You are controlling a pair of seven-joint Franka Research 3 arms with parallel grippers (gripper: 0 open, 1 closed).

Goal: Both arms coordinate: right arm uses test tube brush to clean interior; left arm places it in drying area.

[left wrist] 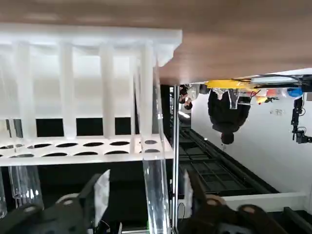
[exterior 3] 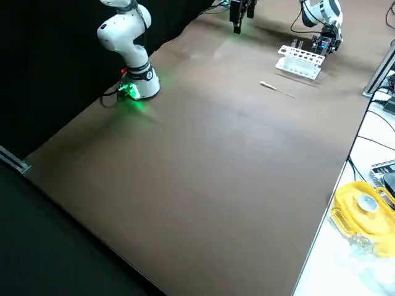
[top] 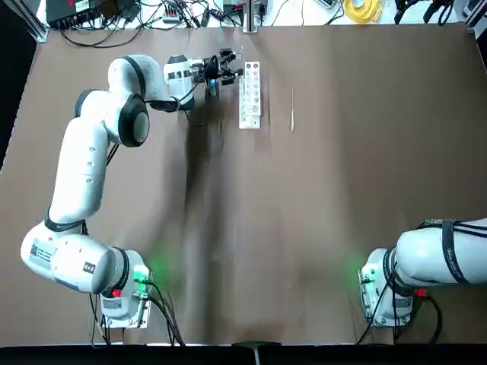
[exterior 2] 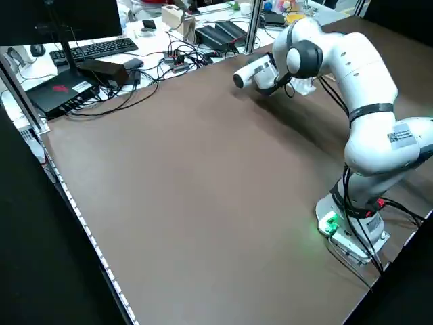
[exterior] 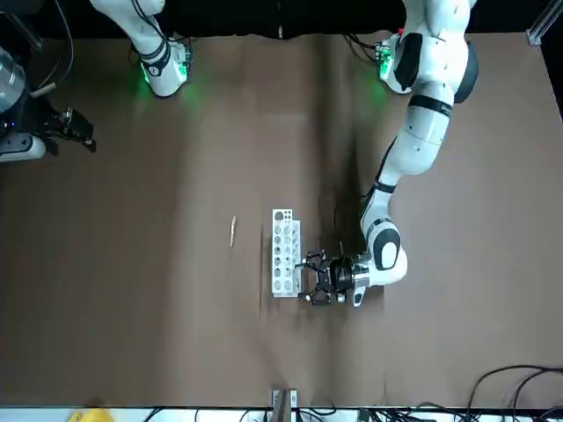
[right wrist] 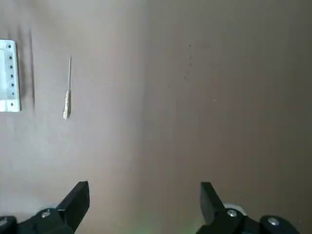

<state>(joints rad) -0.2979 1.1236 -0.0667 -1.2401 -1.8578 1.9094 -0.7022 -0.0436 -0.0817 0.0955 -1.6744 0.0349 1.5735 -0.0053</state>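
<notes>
Glass test tube (left wrist: 157,195) stands between your left gripper (top: 226,67)'s spread jaws, at the drying area (top: 250,94)'s 9 o'clock edge; it looks light, slick and brittle, so grip mid-length, gently. Test tube brush (top: 292,109) lies at the rack's 3 o'clock. Right gripper (right wrist: 145,202) hovers apart, jaws spread

Even overhead light, soft shadows beside the left arm (top: 91,160), green base glow, rack (left wrist: 87,87) blurred close up

White rack (top: 249,94), clear test tube (left wrist: 155,195), pale brush (top: 292,109), brown table (top: 304,213), black claw (top: 226,67)
</notes>
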